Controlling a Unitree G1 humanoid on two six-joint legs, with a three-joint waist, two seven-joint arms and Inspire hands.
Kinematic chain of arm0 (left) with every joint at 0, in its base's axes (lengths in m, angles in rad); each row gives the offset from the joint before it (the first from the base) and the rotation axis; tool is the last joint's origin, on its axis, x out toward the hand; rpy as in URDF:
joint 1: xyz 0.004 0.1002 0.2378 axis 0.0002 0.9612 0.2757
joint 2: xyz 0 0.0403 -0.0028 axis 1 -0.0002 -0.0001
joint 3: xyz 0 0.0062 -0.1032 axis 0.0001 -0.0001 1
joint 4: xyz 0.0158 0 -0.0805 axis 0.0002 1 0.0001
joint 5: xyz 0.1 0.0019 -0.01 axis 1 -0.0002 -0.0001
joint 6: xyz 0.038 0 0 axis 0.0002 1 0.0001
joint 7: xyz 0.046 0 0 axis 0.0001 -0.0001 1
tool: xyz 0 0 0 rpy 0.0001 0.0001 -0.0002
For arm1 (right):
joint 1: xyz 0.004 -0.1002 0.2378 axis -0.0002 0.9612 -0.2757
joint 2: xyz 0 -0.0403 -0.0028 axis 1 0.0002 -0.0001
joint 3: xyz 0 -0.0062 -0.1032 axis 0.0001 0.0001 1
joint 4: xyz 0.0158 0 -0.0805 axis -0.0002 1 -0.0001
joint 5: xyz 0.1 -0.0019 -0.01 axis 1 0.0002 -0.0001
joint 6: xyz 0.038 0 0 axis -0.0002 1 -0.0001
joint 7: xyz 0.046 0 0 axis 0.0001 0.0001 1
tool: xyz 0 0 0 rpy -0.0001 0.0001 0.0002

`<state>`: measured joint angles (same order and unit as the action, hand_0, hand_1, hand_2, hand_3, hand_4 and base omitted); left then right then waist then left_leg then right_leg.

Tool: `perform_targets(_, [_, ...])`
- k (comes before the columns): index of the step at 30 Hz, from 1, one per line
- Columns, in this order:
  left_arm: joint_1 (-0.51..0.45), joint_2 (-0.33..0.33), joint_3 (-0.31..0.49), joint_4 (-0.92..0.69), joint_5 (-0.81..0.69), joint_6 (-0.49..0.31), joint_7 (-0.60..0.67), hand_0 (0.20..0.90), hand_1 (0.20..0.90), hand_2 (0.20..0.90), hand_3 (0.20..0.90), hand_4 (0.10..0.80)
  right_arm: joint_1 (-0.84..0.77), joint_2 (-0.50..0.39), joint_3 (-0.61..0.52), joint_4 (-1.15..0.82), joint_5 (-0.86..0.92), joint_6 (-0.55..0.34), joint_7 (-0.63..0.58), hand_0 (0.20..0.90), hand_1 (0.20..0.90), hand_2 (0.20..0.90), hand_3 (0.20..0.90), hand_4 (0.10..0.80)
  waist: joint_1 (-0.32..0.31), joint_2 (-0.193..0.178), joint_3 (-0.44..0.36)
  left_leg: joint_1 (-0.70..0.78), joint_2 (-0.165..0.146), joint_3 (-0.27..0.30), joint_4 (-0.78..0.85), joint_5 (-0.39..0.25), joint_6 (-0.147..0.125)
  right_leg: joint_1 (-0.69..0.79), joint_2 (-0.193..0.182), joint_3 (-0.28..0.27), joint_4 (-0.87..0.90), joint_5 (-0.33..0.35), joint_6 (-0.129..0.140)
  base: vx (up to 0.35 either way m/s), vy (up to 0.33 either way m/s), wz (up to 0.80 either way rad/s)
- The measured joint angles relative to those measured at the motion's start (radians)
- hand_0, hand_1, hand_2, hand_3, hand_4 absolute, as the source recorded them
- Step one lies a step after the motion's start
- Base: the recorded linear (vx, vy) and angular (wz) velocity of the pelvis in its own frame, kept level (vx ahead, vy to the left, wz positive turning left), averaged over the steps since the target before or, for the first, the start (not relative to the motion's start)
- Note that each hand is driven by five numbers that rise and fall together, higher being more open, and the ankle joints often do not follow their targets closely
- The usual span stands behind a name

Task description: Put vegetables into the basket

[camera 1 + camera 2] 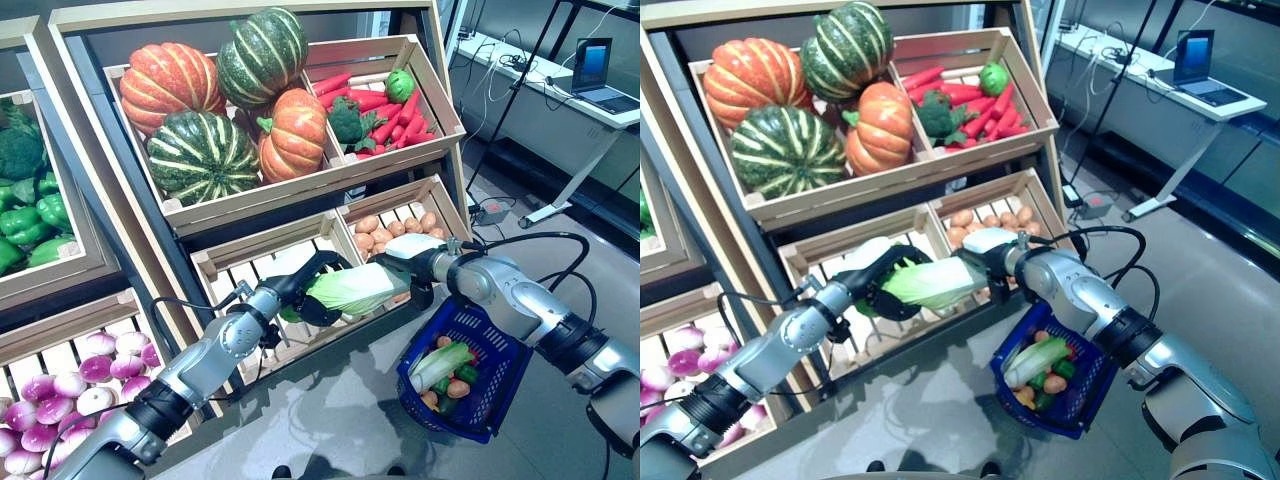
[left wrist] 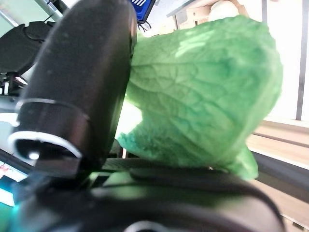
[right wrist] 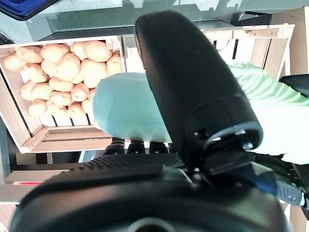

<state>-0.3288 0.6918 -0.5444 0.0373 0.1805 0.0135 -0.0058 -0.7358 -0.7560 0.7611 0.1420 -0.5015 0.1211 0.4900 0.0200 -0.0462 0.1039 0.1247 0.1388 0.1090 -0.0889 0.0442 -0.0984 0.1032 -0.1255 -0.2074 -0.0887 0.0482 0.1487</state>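
Note:
A pale green napa cabbage (image 1: 355,288) hangs level in front of the lower shelf, held at one end. My left hand (image 1: 300,290) is curled round its leafy end, and in the left wrist view the leaves (image 2: 203,92) press against the thumb (image 2: 82,72). Open around the white stalk end (image 3: 125,113) is my right hand (image 1: 415,262), thumb (image 3: 193,82) on top. A blue basket (image 1: 500,350) stands on the floor below my right forearm. It holds another cabbage (image 1: 440,365), potatoes and something green.
Behind the cabbage is a slatted wooden crate (image 1: 260,270), with a potato crate (image 1: 395,228) beside it. Above sit pumpkins (image 1: 215,100) and a crate of carrots and broccoli (image 1: 375,105). Green peppers (image 1: 25,210) and purple onions (image 1: 70,385) are at left. A desk with a laptop (image 1: 600,80) stands far right.

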Motion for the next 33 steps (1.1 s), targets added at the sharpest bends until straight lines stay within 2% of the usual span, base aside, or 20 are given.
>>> perform_targets(3, [0.000,-0.019,0.000,-0.001,-0.001,0.000,-0.007,0.300,0.300,0.300,0.300,0.400,0.001,0.028,-0.001,0.011,-0.001,0.023,-0.002,0.900,0.900,0.900,0.900,0.800,0.000,0.000,0.000,0.000,0.000,0.000,0.000,0.000,0.000,0.000,0.000,0.000,0.000,0.000,0.000,0.000,0.000,0.00])
perform_targets(16, [0.000,-0.030,0.000,-0.027,-0.040,0.000,-0.035,0.300,0.300,0.300,0.300,0.400,0.001,0.038,-0.003,0.009,0.000,0.054,0.017,0.900,0.900,0.900,0.900,0.800,0.000,0.000,0.000,0.002,0.000,-0.001,0.000,0.001,0.000,0.003,0.000,0.000,0.000,0.000,0.000,0.000,0.000,0.00])
perform_targets(17, [0.000,-0.030,0.000,-0.027,-0.040,0.000,-0.036,0.300,0.300,0.300,0.300,0.400,0.001,0.044,-0.003,0.010,0.000,0.066,0.023,0.580,0.580,0.580,0.580,0.587,0.000,0.000,0.000,0.002,0.000,-0.001,0.000,0.001,0.000,0.003,0.000,0.000,0.000,0.000,0.000,0.000,0.000,0.00])
perform_targets(18, [0.000,-0.030,0.000,-0.027,-0.040,0.001,-0.038,0.300,0.300,0.300,0.300,0.400,0.001,0.051,-0.004,0.012,-0.001,0.076,0.034,0.300,0.300,0.300,0.300,0.400,0.001,0.000,0.000,0.002,0.000,-0.001,0.000,0.001,0.000,0.003,0.000,-0.001,0.000,0.000,0.000,0.000,0.000,0.00])
perform_targets(23, [0.001,-0.029,0.001,-0.027,-0.040,0.003,-0.039,0.300,0.300,0.300,0.300,0.400,0.001,0.071,-0.004,0.023,-0.001,0.106,0.056,0.300,0.300,0.300,0.300,0.400,0.002,0.000,0.000,0.003,0.000,-0.001,0.000,0.001,0.000,0.005,0.000,-0.001,0.000,0.000,0.000,0.000,0.000,0.00])
perform_targets(33, [0.015,-0.029,-0.002,-0.027,-0.035,0.025,-0.044,0.300,0.300,0.300,0.300,0.400,0.000,0.138,-0.006,0.132,-0.005,0.089,0.054,0.300,0.300,0.300,0.300,0.400,0.004,-0.001,-0.001,0.003,0.000,-0.018,0.000,0.007,0.000,0.014,0.000,-0.017,0.000,0.000,0.000,-0.002,-0.002,0.04])
